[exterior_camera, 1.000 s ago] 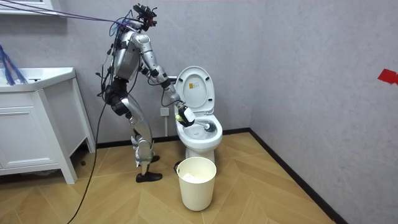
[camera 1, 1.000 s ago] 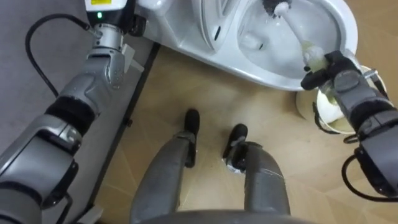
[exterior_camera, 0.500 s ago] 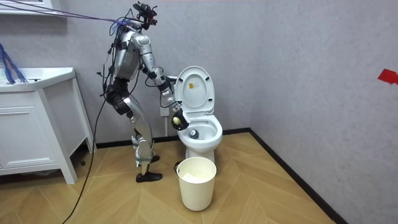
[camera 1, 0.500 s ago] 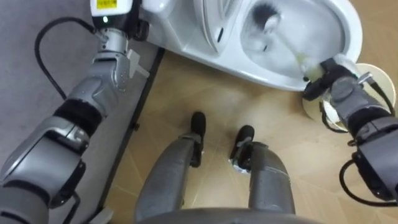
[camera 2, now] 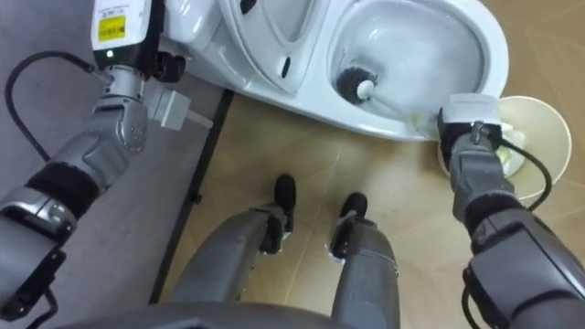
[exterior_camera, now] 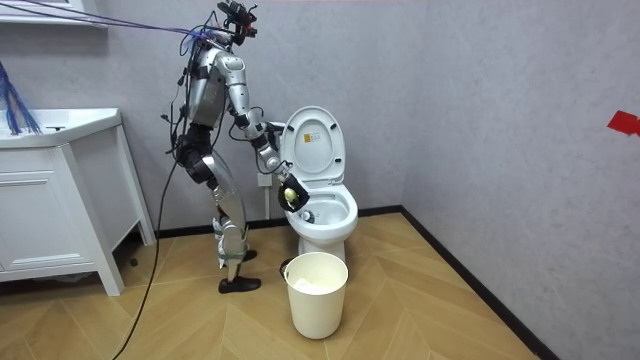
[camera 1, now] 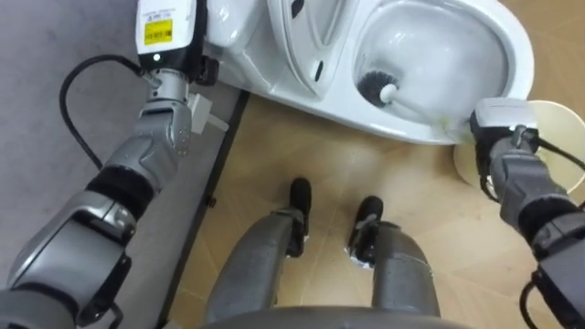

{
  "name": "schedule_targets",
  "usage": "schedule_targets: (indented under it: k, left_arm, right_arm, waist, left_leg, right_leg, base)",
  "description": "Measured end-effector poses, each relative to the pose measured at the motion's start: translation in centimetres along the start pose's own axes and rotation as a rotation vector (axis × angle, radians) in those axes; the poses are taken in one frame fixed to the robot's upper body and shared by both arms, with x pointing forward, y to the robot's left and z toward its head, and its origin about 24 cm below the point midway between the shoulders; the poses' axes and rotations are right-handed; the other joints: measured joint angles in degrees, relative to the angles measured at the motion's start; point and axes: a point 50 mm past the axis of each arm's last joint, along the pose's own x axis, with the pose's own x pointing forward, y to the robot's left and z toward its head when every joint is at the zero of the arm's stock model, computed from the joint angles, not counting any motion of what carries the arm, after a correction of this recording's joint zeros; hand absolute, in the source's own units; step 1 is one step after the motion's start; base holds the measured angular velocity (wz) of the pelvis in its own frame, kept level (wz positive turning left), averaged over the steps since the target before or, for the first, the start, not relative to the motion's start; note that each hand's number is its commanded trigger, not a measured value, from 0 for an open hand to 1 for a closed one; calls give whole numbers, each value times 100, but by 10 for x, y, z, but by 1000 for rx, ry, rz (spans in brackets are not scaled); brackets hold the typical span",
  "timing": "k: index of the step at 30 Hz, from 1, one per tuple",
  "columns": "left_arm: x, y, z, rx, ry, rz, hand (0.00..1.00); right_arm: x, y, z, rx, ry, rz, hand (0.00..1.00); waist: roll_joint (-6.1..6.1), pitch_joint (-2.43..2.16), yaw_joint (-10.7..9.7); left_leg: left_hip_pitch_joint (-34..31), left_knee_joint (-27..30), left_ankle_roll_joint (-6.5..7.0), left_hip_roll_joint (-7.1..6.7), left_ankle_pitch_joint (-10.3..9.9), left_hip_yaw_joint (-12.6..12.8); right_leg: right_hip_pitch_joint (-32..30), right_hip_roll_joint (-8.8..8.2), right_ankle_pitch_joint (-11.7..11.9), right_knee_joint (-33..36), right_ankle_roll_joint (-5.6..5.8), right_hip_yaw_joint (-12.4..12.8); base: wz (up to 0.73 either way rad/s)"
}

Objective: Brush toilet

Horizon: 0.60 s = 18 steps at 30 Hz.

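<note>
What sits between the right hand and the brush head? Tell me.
The brush's pale handle, running from the brush head in the bowl over the toilet rim to the right hand; the left eye view shows it.

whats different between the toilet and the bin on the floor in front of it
The toilet is white, the bin cream. The toilet has a lid, raised; the bin has none. The toilet's bowl holds a dark-headed brush; the bin holds something pale that I cannot make out. Both stand open-topped on the wood floor.
</note>
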Motion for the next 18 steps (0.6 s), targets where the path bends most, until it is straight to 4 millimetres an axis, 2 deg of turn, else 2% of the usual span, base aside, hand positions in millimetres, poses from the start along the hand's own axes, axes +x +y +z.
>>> schedule_targets:
  k: [2, 6, 10, 13, 16, 17, 18]
  left_arm:
    - [-4, -2, -4, 2, 5, -9, 0]
    - [-8, -4, -6, -65, 41, -20, 0]
    - [-7, -3, -5, -89, 40, -27, 0]
    - [-2, 0, -1, -91, 25, -29, 0]
    - [5, 7, 2, -88, 3, -3, 0]
    - [8, 12, 3, -81, -12, 14, 0]
    - [11, 15, 3, -58, -30, 26, 0]
  right_arm:
    - [-4, 7, 1, -2, -8, -2, 100]
    - [-7, 11, 4, -10, -24, -17, 100]
    - [-1, 2, 4, 25, -16, -25, 100]
    - [9, -15, 5, 154, 6, -18, 100]
    - [23, -55, 2, 285, 42, -99, 100]
    - [27, -75, -3, 323, 62, -148, 100]
    - [31, -90, -7, 344, 82, -183, 100]
  waist:
    - [2, -45, -42]
    - [-6, -74, -121]
    - [-14, -73, -83]
    - [-45, -62, 6]
    - [-148, -22, 59]
    - [-201, 12, 74]
    - [-298, 69, 78]
  left_leg:
    - [29, -28, -2, 0, -1, 1]
    - [122, -71, 7, -2, -7, 51]
    - [120, -52, 8, 4, -5, 68]
    - [97, -38, 13, 8, 1, 101]
    - [-26, -39, 38, -11, 52, 142]
    - [-90, -37, 40, -13, 81, 152]
    - [-88, -52, 36, -16, 108, 156]
  right_leg:
    - [35, 2, 3, -39, 0, -1]
    - [116, -14, 2, -52, 13, 13]
    - [111, -17, 17, -35, 7, 21]
    - [56, -25, 23, 27, 2, 57]
    - [-212, -124, -2, 273, 7, 182]
    - [-291, -137, 6, 293, -1, 190]
    - [-312, -145, 6, 297, -6, 197]
  base:
    - [0]
    - [-3]
    - [-3]
    - [-5]
    - [-4]
    - [0]
    - [0]
